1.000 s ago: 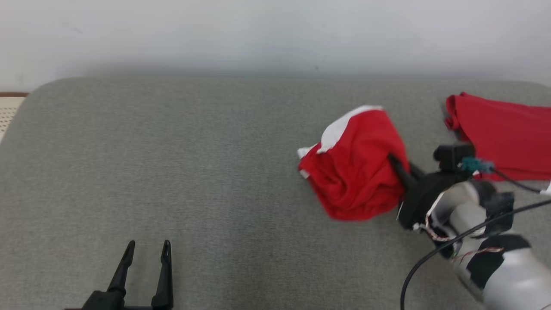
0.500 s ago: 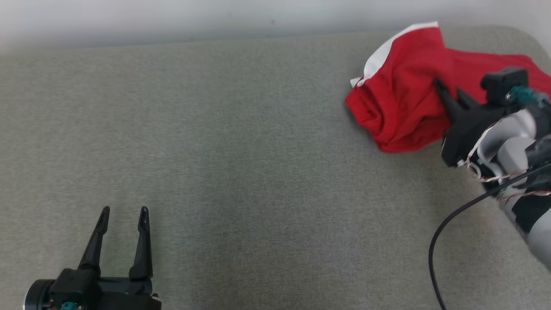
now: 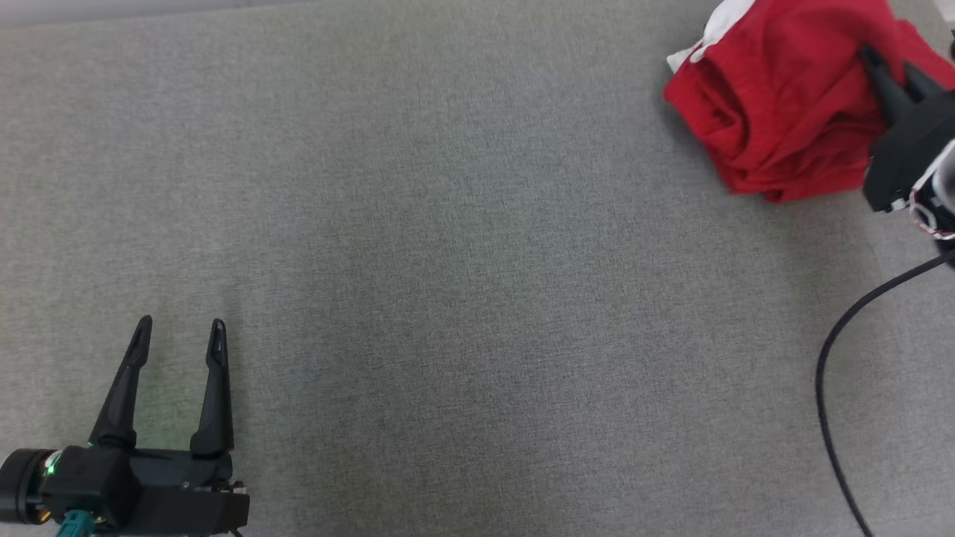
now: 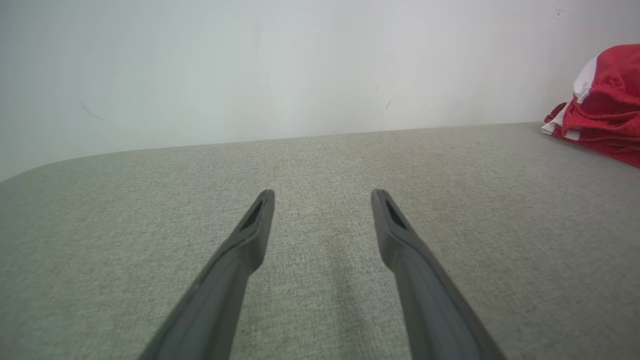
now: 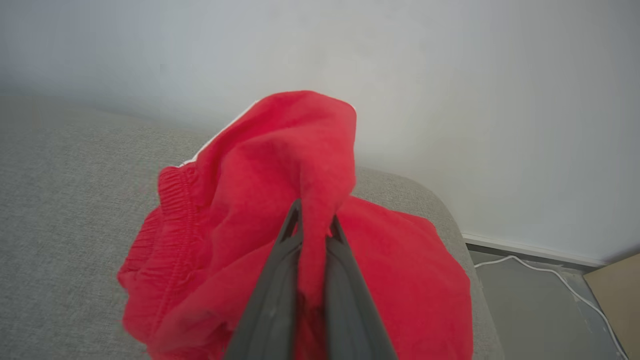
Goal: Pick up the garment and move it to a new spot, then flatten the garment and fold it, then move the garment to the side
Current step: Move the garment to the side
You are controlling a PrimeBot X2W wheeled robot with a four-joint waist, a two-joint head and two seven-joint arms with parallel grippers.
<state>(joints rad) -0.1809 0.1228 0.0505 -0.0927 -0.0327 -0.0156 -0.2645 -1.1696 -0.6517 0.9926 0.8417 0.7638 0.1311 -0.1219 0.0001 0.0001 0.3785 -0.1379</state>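
The garment is a bunched red piece with white trim, at the top right of the head view. My right gripper is shut on a fold of it. In the right wrist view the red garment rises in a peak from the pinch of my right gripper, and its elastic waistband sags to the left. My left gripper stands open at the lower left, far from the cloth. The left wrist view has my left gripper open over bare cushion, with the garment at the far right.
The grey fabric cushion spreads wide between the two grippers. More red cloth lies flat beneath and behind the held bundle. A black cable hangs from the right arm. The cushion's right edge drops to a floor with a white cord.
The head camera has tilted down and right, so the wall has almost left its view. The right gripper stays shut on the garment, now bunched against the flat red cloth. The left gripper is still open.
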